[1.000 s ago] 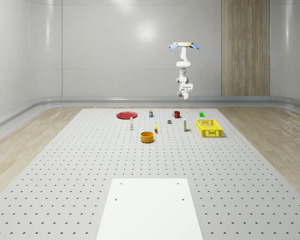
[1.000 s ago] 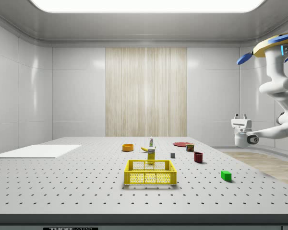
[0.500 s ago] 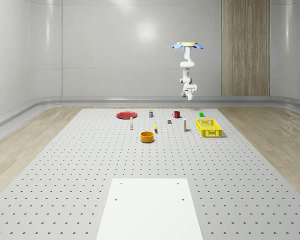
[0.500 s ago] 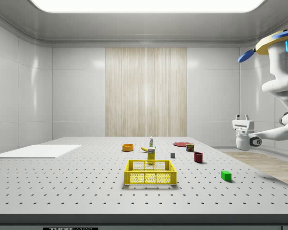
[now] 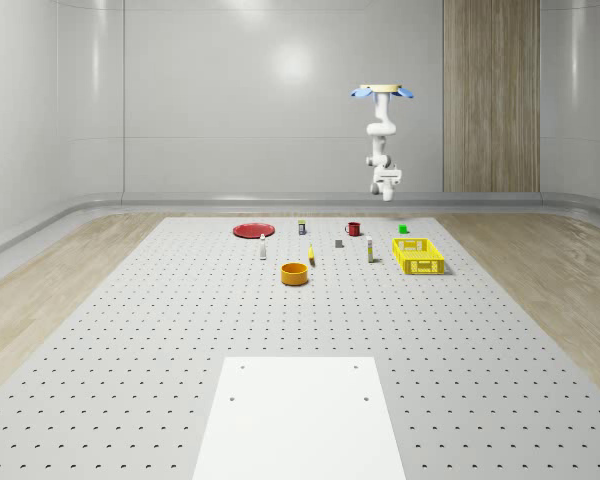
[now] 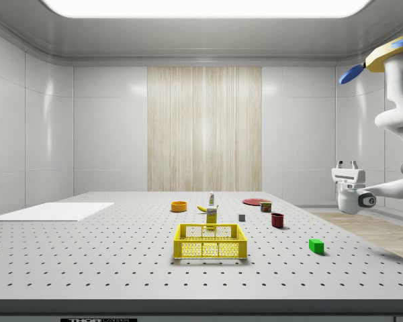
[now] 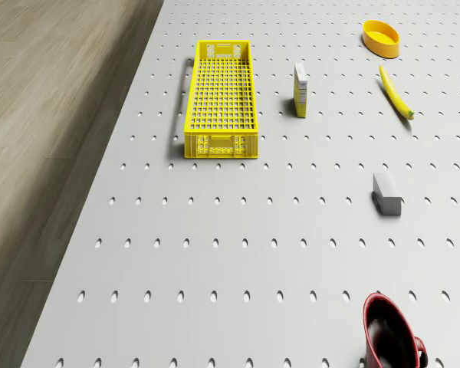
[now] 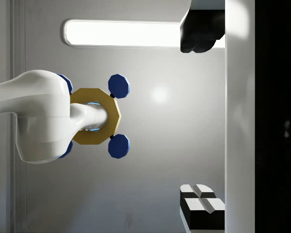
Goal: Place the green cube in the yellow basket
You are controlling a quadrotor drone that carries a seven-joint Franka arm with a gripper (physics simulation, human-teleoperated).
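Both fingers [image 8: 202,206] of the claw [image 6: 349,165] point upward, apart (nothing between), arm bent beneath the hovering drone [image 5: 382,91].

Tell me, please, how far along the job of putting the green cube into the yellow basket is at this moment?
Nothing looks done: the green cube sits on the table, apart from the yellow basket, which holds nothing. In hand is only the approach: the drone hovers high near the table's far edge, and the gripper, fingers open and pointing upward, holds nothing. Left: descending to the cube, grasping it, carrying it over and releasing it into the basket.
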